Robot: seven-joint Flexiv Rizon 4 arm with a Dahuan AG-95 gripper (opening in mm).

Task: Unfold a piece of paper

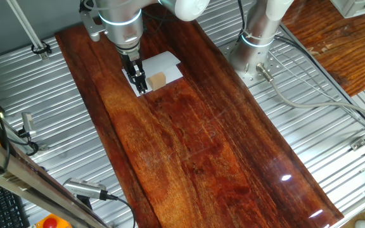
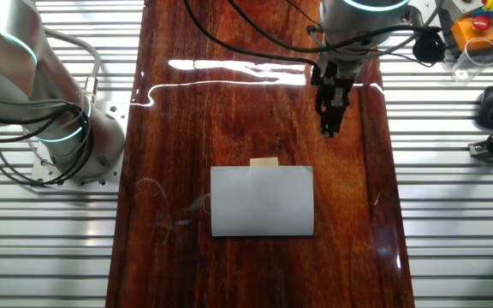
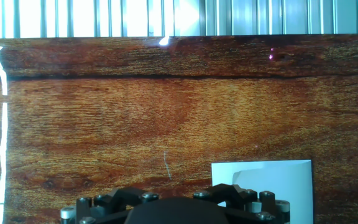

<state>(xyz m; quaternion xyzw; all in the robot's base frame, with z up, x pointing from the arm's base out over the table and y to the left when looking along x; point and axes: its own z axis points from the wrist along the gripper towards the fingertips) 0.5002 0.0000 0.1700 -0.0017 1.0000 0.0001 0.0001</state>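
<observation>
The piece of paper is a white sheet lying folded and flat on the wooden board. It also shows in one fixed view and at the bottom right of the hand view. A small tan wooden block sits at its far edge and shows in both fixed views. My gripper hangs above the board, off the paper's far right corner, touching nothing. Its fingers look closed together and empty. In one fixed view the gripper overlaps the paper's edge.
A second arm's base stands beside the board on the slatted metal table, with cables near it. An orange button box and a clear cup sit at the far right.
</observation>
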